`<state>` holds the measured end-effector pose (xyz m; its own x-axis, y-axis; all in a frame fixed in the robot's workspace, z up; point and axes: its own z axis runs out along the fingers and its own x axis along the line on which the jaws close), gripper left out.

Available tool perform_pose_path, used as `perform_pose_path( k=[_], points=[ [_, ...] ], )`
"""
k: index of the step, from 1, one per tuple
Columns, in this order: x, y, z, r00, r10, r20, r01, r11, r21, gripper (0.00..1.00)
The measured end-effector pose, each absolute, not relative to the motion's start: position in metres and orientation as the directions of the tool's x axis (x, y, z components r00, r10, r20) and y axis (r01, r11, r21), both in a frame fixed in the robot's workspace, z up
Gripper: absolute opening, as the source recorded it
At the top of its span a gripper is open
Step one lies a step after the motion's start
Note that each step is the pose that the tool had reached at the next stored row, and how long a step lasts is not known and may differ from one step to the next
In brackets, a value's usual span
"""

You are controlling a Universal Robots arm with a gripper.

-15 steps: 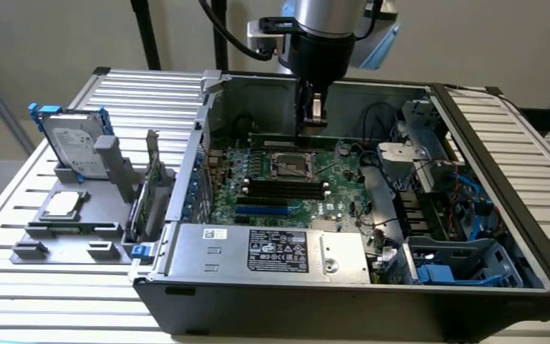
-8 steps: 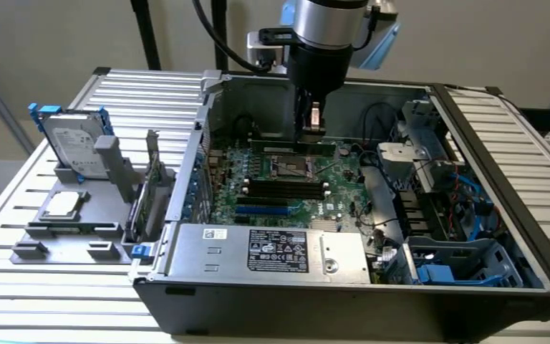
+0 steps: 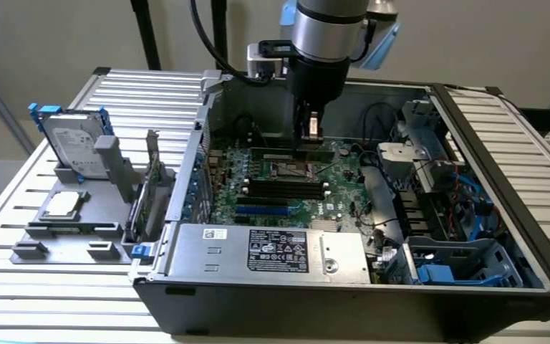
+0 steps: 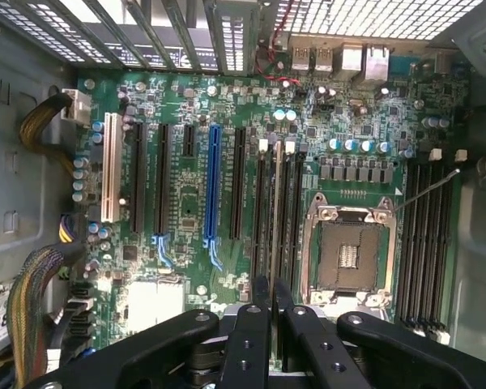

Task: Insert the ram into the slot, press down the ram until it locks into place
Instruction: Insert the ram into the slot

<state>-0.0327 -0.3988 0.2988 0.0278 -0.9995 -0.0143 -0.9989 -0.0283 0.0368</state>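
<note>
Gripper (image 3: 311,140) (image 4: 272,285) hangs inside the open computer case (image 3: 351,312), its two black fingers (image 4: 253,324) pinched together on the ram (image 3: 280,155) (image 4: 277,211). In the exterior view the ram is a long, thin green strip held level and on edge below the fingers, above the motherboard (image 3: 340,179). Its chips are too small to make out. In the wrist view it is seen edge-on as a pale narrow line running away from the fingertips. There it lines up with the bank of black memory slots (image 3: 285,188) (image 4: 260,211) that lies between the blue socket (image 3: 263,210) (image 4: 215,190) and the open CPU socket (image 3: 289,170) (image 4: 346,255).

The slot directly beneath is covered by the ram itself. I cannot tell whether the ram's lower edge touches it or sits just above it. The slots' end clips are too small to read, and the arm's upper part is cut off at the frame edge.

The case lies on its side on a ribbed aluminium table (image 3: 55,308), with a labelled metal power-supply cover (image 3: 275,251) along its near edge. On the exterior view's left, a grey fixture (image 3: 65,229) holds an upright hard drive (image 3: 76,143). A plain pale wall (image 3: 46,36) stands behind.
</note>
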Motion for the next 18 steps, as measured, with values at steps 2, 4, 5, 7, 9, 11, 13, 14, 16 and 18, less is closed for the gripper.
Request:
perform_pose_path(
  k=[2, 4, 5, 7, 9, 11, 13, 14, 16, 18],
  points=[
    [-0.033, -0.399, 0.295, 0.028, -1.0, -0.014, -0.999, -0.028, 0.037, 0.13],
    [-0.032, -0.4, 0.291, 0.028, -1.0, -0.014, -0.999, -0.028, 0.037, 0.13],
    [-0.032, -0.4, 0.29, 0.028, -1.0, -0.014, -0.999, -0.028, 0.037, 0.13],
    [-0.032, -0.401, 0.286, 0.028, -1.0, -0.014, -0.999, -0.028, 0.037, 0.13],
    [-0.032, -0.402, 0.282, 0.028, -1.0, -0.014, -0.999, -0.028, 0.037, 0.13],
    [-0.032, -0.403, 0.279, 0.028, -1.0, -0.014, -0.999, -0.028, 0.037, 0.13],
    [-0.032, -0.404, 0.275, 0.028, -1.0, -0.014, -0.999, -0.028, 0.037, 0.13],
    [-0.032, -0.405, 0.273, 0.028, -1.0, -0.014, -0.999, -0.028, 0.037, 0.13],
    [-0.032, -0.405, 0.27, 0.028, -1.0, -0.014, -0.999, -0.028, 0.037, 0.13],
    [-0.032, -0.406, 0.266, 0.028, -1.0, -0.014, -0.999, -0.028, 0.037, 0.13]
  ],
)
